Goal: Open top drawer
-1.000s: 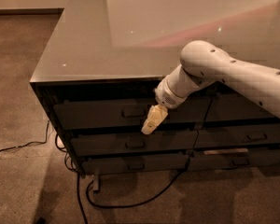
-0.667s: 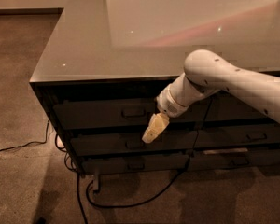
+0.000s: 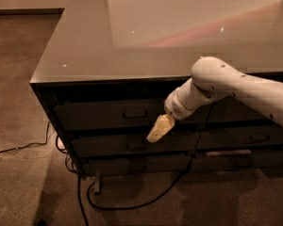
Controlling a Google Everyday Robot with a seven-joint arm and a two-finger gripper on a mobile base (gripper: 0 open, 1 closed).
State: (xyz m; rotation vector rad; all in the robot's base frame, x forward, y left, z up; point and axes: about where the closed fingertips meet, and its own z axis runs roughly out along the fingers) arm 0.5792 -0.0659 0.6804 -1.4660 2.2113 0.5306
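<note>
The top drawer (image 3: pixel 104 116) is a wide dark front just under the glossy grey countertop (image 3: pixel 85 46), with a small loop handle (image 3: pixel 135 114) at its centre. The drawer front sits flush with the cabinet. My gripper (image 3: pixel 159 128) has pale yellow fingers pointing down and to the left. It hangs in front of the cabinet, just right of and below the handle, over the gap between the top and middle drawers. It does not hold the handle. The white arm (image 3: pixel 236 86) reaches in from the right.
A middle drawer (image 3: pixel 108 146) and a bottom drawer (image 3: pixel 132 165) lie below. More drawers (image 3: pixel 254 138) sit to the right, behind the arm. Black cables (image 3: pixel 132 204) run over the floor under the cabinet and off to the left (image 3: pixel 19 149).
The arm and gripper have shifted a little to the right and down, away from the top drawer's handle. The drawer has not moved.
</note>
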